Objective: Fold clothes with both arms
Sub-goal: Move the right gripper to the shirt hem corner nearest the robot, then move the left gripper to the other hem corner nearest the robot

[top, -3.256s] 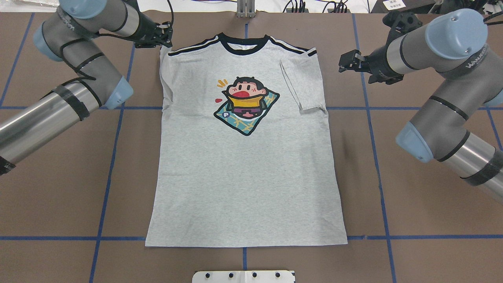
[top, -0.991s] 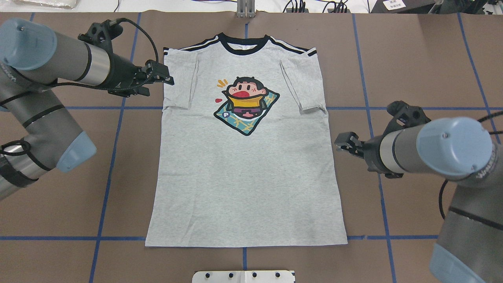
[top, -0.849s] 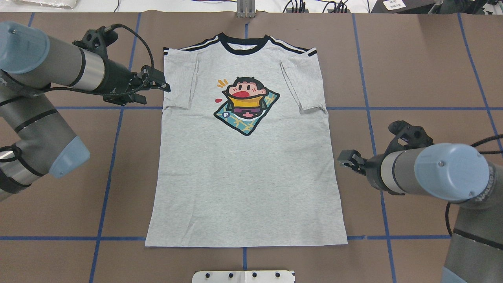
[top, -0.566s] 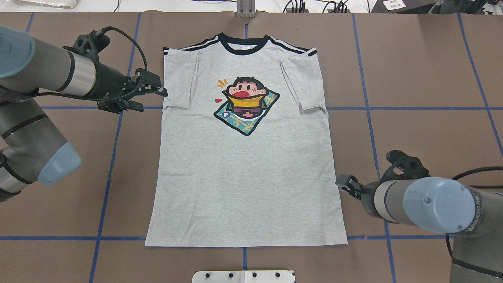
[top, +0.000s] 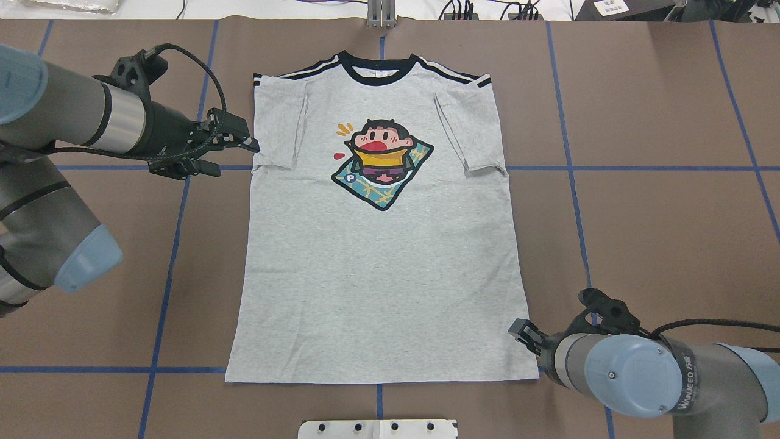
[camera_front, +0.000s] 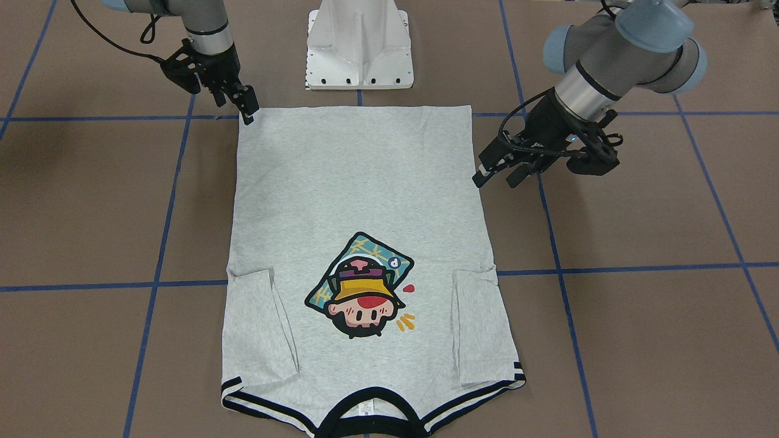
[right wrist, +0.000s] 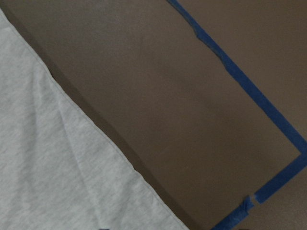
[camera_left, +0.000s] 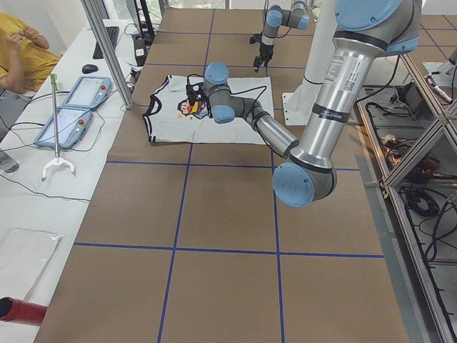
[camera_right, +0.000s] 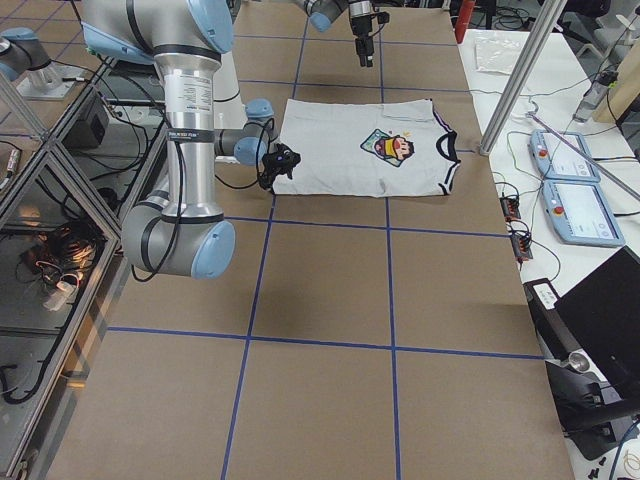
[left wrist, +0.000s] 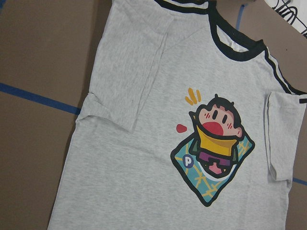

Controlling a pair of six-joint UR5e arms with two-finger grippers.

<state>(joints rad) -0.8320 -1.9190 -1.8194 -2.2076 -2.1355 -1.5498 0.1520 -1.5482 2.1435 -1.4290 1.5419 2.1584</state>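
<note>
The right gripper [top: 523, 332] has run down the T-shirt's [top: 378, 274] edge on its own side, from beside the folded-in sleeve to the hem corner [top: 531, 373] nearest the robot. It now hangs just above that corner, its jaws apart. The left gripper [camera_front: 496, 177] has slid a shorter way, from the shoulder to just beside the lower end of the other folded sleeve [top: 280, 128]. Its jaws stand apart with nothing between them. The shirt's body has not shifted. Both sleeves are tucked over the body, so I judge the sleeve stage done and the arms to be lining up for the body fold. The garment lies flat, print up, in the middle of the brown table [top: 670, 122]. Its black collar [top: 378, 68] points away from the robot, its hem lies toward the base, and its long axis runs straight out from the robot.
</note>
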